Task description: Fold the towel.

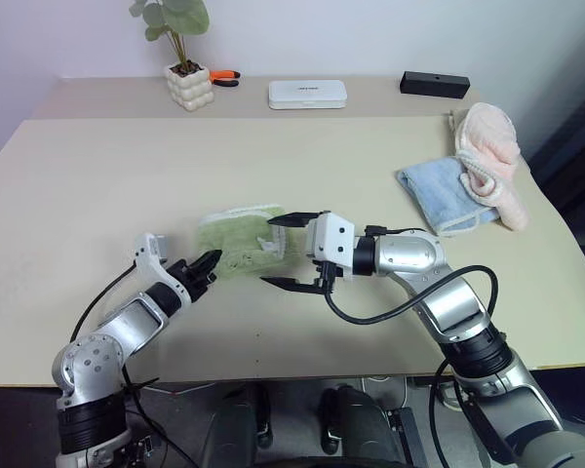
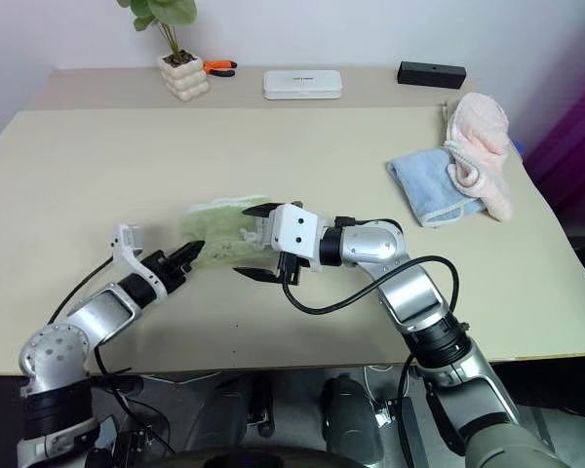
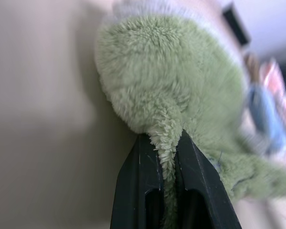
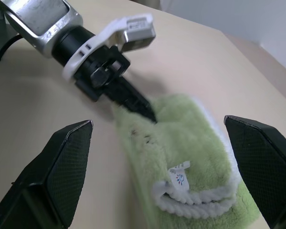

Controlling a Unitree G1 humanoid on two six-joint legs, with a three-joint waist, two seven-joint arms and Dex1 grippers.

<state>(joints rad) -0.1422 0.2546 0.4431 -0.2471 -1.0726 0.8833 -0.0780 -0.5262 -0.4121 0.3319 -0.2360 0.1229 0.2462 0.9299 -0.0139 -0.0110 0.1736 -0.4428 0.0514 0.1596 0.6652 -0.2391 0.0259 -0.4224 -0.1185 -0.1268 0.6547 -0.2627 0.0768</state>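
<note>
The light green towel (image 1: 236,242) lies bunched and partly folded on the beige table (image 1: 97,185), a little left of centre. My left gripper (image 1: 211,263) is at the towel's left corner, shut on a pinch of the green pile (image 3: 166,138). In the right wrist view its black tips (image 4: 142,107) bite the towel's edge (image 4: 190,143). My right gripper (image 1: 279,252) hovers just right of the towel, pointing left, open wide with nothing between its fingers (image 4: 69,157). A white looped tag (image 4: 178,179) shows on the towel's white edging.
A light blue cloth (image 1: 441,195) and a pink fluffy cloth (image 1: 492,156) lie at the table's right. Along the back ledge stand a potted plant (image 1: 187,83), orange-handled pliers (image 1: 224,77), a white box (image 1: 307,94) and a black box (image 1: 435,84).
</note>
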